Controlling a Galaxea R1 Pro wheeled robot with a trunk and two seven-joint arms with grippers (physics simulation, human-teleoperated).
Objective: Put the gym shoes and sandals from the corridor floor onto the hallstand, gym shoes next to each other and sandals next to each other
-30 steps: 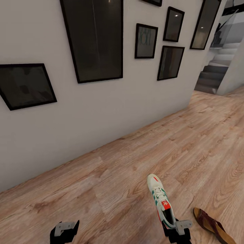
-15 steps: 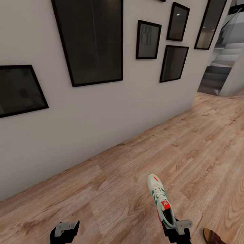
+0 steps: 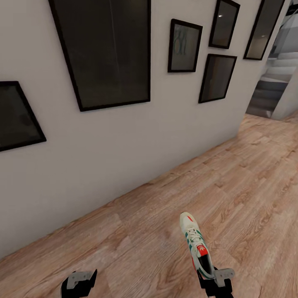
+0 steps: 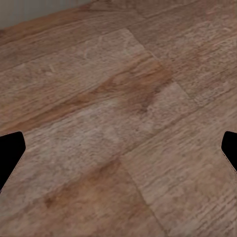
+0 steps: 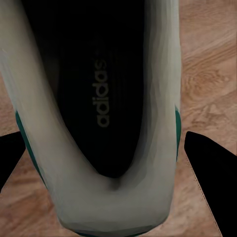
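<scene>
Currently one gym shoe (image 3: 197, 247) held off the corridor floor (image 3: 231, 194) by the right gripper (image 3: 215, 281), near right of the head view.

Shoe count: one; toe points away toward the far wall (image 3: 124, 136), heel at the gripper. Right wrist view looks into the shoe opening (image 5: 98, 94), dark insole with printed lettering, black fingers (image 5: 212, 177) flanking the heel on both sides, clamped on it. Left gripper (image 3: 78, 283) near left, carrying nothing; in the left wrist view its finger tips (image 4: 10, 153) sit wide apart over bare planks (image 4: 118, 118). Wall edge runs diagonally from near left to far right, meeting the floor along a straight seam. Open planks stretch right and far toward grey stairs (image 3: 269, 91). Six dark picture frames (image 3: 107, 49) on the wall.
</scene>
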